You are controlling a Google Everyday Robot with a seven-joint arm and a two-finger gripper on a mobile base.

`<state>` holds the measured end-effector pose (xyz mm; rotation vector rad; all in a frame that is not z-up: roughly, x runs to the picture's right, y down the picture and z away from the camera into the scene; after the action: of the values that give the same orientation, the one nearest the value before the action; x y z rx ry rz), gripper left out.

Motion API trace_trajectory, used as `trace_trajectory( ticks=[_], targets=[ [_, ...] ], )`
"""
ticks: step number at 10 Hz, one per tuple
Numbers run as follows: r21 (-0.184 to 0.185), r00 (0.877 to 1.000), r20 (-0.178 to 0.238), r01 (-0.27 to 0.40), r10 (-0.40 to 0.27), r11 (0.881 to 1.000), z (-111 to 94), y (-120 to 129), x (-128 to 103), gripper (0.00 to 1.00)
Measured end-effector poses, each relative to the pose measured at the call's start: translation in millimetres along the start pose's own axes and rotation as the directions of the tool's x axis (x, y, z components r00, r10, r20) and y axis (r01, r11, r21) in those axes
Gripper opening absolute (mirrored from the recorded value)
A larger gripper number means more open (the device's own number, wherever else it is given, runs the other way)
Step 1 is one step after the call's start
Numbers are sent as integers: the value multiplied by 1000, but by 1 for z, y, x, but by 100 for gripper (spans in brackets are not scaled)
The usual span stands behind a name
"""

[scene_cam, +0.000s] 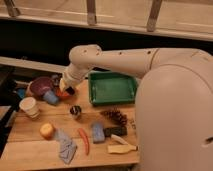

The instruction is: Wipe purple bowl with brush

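Observation:
The purple bowl (41, 85) sits at the back left of the wooden table, round and dark. My gripper (64, 87) hangs at the end of the white arm, just right of the bowl's rim and above the orange-red bowl (62, 94), which it mostly hides. A small dark shape shows under the gripper; I cannot tell whether it is the brush. No long black brush shows elsewhere. A small blue cup (50, 97) lies in front of the purple bowl.
A green tray (113, 88) stands to the right of the gripper. On the table (30, 145) are a white cup (29, 106), a small metal cup (75, 111), an orange fruit (47, 130), a grey-blue cloth (66, 145), a blue block-headed tool (98, 133) and a beige tool (121, 148).

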<state>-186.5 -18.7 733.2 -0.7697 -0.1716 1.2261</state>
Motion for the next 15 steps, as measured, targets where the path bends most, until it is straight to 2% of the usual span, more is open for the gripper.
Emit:
trace_trajectory(
  ticks=[2,4,10,15],
  targets=[
    [9,1000,11,14,-14,1000,3,-2,-8,0],
    [13,999,13,44,-44,999,15,2,-22,0],
    [-15,988,4,153,-153,988,59,31,-75,0],
    [-13,988,2,154,-154,988,60,31,-76,0]
  ],
)
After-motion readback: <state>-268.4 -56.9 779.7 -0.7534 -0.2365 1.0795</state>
